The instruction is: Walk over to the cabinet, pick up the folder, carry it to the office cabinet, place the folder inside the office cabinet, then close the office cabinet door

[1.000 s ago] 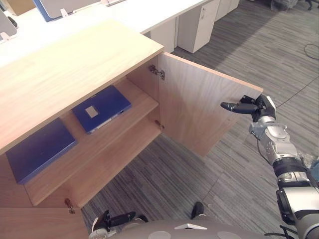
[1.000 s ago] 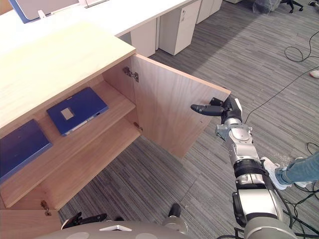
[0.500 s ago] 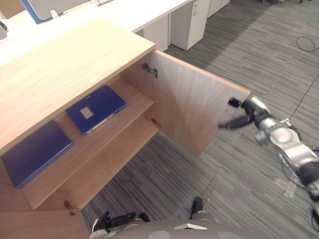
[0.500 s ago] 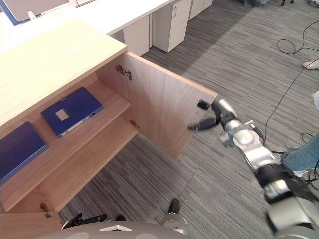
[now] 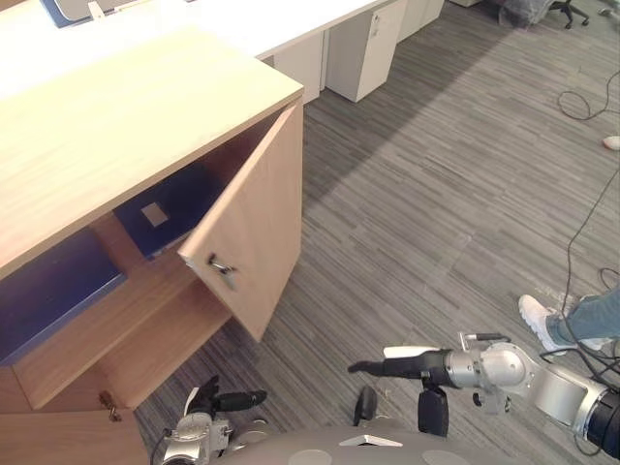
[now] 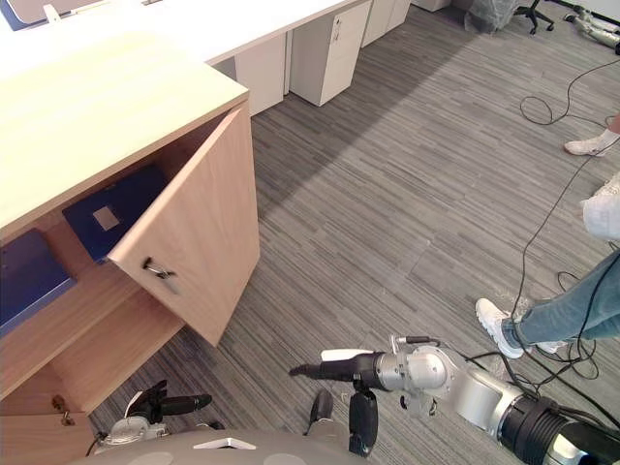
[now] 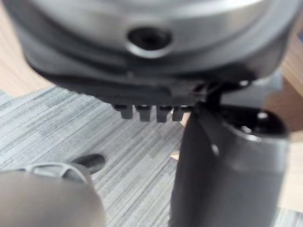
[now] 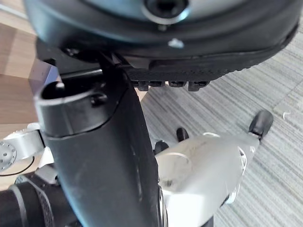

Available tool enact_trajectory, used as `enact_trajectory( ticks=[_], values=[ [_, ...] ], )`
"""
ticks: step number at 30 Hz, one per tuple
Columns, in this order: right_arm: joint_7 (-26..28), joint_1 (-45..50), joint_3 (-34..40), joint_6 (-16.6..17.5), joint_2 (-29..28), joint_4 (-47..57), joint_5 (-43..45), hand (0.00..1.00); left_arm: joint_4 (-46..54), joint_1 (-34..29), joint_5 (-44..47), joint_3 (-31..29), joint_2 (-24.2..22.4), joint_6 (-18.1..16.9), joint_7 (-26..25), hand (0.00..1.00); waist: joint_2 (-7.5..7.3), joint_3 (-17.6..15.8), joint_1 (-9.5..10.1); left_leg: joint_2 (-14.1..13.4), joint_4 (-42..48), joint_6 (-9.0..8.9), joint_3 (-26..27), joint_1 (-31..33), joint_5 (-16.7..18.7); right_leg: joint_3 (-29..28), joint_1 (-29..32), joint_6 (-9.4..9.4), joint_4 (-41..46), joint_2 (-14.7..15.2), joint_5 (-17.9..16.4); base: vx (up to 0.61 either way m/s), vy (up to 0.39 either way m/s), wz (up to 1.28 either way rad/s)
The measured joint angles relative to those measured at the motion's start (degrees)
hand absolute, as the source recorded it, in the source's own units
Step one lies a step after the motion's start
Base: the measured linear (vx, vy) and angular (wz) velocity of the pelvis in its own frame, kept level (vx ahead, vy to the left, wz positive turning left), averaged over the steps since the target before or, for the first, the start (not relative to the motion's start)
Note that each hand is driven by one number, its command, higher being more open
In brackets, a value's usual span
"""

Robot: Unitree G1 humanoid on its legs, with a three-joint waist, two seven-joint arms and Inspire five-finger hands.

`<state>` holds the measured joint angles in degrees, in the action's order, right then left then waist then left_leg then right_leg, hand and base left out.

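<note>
The dark blue flat folder with a pale square label (image 5: 155, 215) lies on the upper shelf inside the light wooden office cabinet (image 5: 126, 126), held by neither hand, and its right part is now hidden behind the wooden cabinet door (image 5: 254, 232). A second dark blue folder (image 5: 48, 291) lies on the same shelf further left, cut off by the cabinet's top edge. A second ago the door stood wide open with its inner face showing; now it has swung about halfway shut, its outer face and small metal handle (image 5: 222, 268) turned toward the camera, and a gap remains on the left through which the shelves show. The right hand (image 5: 397, 366), which was up at the door's far edge, has dropped low and is well apart from the door; it hangs over the grey striped carpet floor (image 5: 436, 213) with its fingers stretched straight toward the cabinet, holding and touching nothing. The left hand (image 5: 228, 399) shows low in the eye views below the cabinet, its fingers loosely extended and empty. Behind the cabinet runs a long white desk (image 5: 242, 24) with a white drawer unit (image 5: 363, 48) under it. At the right edge a person's leg in jeans and a white shoe (image 5: 538, 320) stand on the carpet.
</note>
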<state>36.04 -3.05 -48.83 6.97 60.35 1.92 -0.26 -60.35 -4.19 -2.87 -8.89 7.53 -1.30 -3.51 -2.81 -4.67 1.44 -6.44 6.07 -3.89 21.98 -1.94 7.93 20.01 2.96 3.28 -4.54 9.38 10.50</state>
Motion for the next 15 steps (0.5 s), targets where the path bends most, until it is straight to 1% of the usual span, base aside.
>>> enact_trajectory(
  ticks=[3, 4, 5, 6, 7, 8, 9, 10, 11, 12, 13, 14, 15],
  values=[
    [-0.1, 0.0, -0.9, -0.2, -2.8, -0.2, -1.6, 1.0, 0.2, 0.6, 0.0, 0.0, 0.0, 0.0, -0.1, 1.0, -0.6, 0.2, 0.41, 0.0, 1.0, 0.13, -0.6, 1.5, 0.1, 0.3, 0.7, 0.0, 0.0, 0.2, 0.0, -0.04, 0.014, 0.09],
    [-0.6, 0.2, -0.4, -0.3, -5.6, -1.6, -1.5, 1.0, 0.2, 0.9, 0.0, 0.0, 0.0, 0.0, -0.2, 1.0, -0.94, 0.0, 0.79, 0.0, 1.6, 0.13, -1.1, 1.7, 0.1, 0.7, 0.6, 0.0, 0.0, 0.2, 0.0, -0.04, 0.015, 0.22],
    [-1.2, 1.0, 1.4, -0.2, -9.7, -5.1, -1.3, 1.0, 0.2, 1.5, -0.2, 0.4, 0.0, 0.1, -0.5, 1.0, -1.12, 0.1, 1.26, 0.0, 2.0, 0.14, -2.1, 2.1, 0.1, 1.7, 0.2, 0.0, 0.0, 0.2, 0.0, -0.04, 0.022, 0.3],
    [-1.3, 1.2, 2.2, -0.1, -11.9, -7.6, -1.3, 1.0, 0.3, 1.7, -0.4, 1.1, 0.0, 0.0, -0.8, 1.0, -1.24, 0.1, 1.51, 0.1, 2.2, 0.14, -2.7, 2.4, 0.1, 2.3, 0.0, 0.0, 0.0, 0.3, 0.0, -0.04, 0.028, 0.42],
    [-2.2, 1.1, 3.5, -0.1, -15.4, -12.1, -1.5, 1.0, 0.7, 1.9, -0.9, 1.9, 0.0, 0.0, -1.2, 1.0, -1.43, 0.1, 1.72, 0.2, 2.7, 0.17, -3.7, 2.8, 0.1, 3.4, -0.4, 0.01, 0.0, 0.5, 0.0, -0.04, 0.033, 0.54],
    [-4.4, 1.1, 6.1, -0.3, -20.8, -19.1, -2.0, 1.0, 1.4, 1.9, -1.6, 2.6, 0.0, 0.0, -1.3, 1.0, -1.59, 0.1, 1.82, 0.3, 3.3, 0.25, -5.3, 3.5, 0.1, 5.0, -0.9, 0.02, 0.1, 0.8, -0.1, -0.05, 0.054, 0.7],
    [-7.5, 0.9, 9.5, -0.5, -26.3, -26.2, -4.4, 1.0, 1.9, 1.9, -1.8, 3.4, 0.0, 0.0, -1.4, 1.0, -1.43, -0.1, 2.07, 0.5, 4.3, 0.62, -6.9, 4.1, 0.4, 6.5, -1.0, -0.02, 2.5, 1.8, -1.5, -0.05, 0.073, 0.72],
    [-9.6, 0.9, 11.4, -0.6, -28.9, -29.7, -6.5, 1.0, 2.2, 1.9, -2.0, 4.0, -0.1, 0.1, -1.5, 1.0, -1.15, -0.3, 2.02, 0.6, 5.1, 0.85, -8.1, 4.6, 0.7, 7.3, -0.7, 0.07, 5.0, 2.8, -2.9, -0.07, 0.148, 0.86],
    [-13.1, 0.7, 15.8, -1.6, -33.1, -36.7, -9.9, 1.0, 3.0, 1.9, -2.1, 5.5, -0.5, 0.1, -1.7, 1.0, -0.36, -0.8, 1.95, 0.8, 6.8, 1.24, -10.6, 4.8, 1.6, 9.2, -0.3, 0.46, 11.1, 4.6, -5.6, -0.06, 0.146, 1.12],
    [-15.8, 0.5, 21.3, -2.3, -36.3, -43.1, -12.4, 1.0, 4.1, 1.9, -2.6, 8.5, -0.8, 0.2, -2.4, 1.0, 0.43, -1.3, 1.81, 1.4, 8.1, 1.81, -13.5, 5.1, 2.8, 10.8, 0.1, -0.06, 17.6, 7.0, -7.4, -0.06, 0.152, 1.23],
    [-17.0, 0.5, 24.5, -2.7, -37.8, -46.5, -13.1, 1.0, 4.8, 1.8, -3.6, 10.4, -0.8, 0.2, -2.7, 1.0, 0.66, -1.5, 1.73, 1.9, 8.7, 2.11, -15.1, 5.4, 3.0, 11.4, 0.5, -0.4, 20.6, 8.2, -7.6, -0.04, 0.178, 1.4],
    [-20.6, 0.2, 33.8, -3.5, -41.7, -54.4, -12.9, 1.0, 6.8, 1.8, -8.0, 13.7, -0.4, 0.0, -2.7, 1.0, 1.46, -1.8, 1.68, 3.1, 9.1, 2.49, -18.4, 5.5, 2.9, 10.9, 1.0, -1.23, 26.7, 10.7, -7.5, -0.04, 0.179, 1.21],
    [-22.1, -0.1, 39.6, -4.0, -43.8, -58.2, -12.9, 1.0, 7.4, 1.8, -9.8, 15.0, 0.0, -0.3, -2.7, 1.0, 1.23, -2.1, 1.59, 3.8, 9.3, 2.63, -20.2, 5.6, 2.8, 10.3, 1.1, -2.38, 28.8, 11.6, -7.4, -0.02, 0.187, 1.48]
  ],
)
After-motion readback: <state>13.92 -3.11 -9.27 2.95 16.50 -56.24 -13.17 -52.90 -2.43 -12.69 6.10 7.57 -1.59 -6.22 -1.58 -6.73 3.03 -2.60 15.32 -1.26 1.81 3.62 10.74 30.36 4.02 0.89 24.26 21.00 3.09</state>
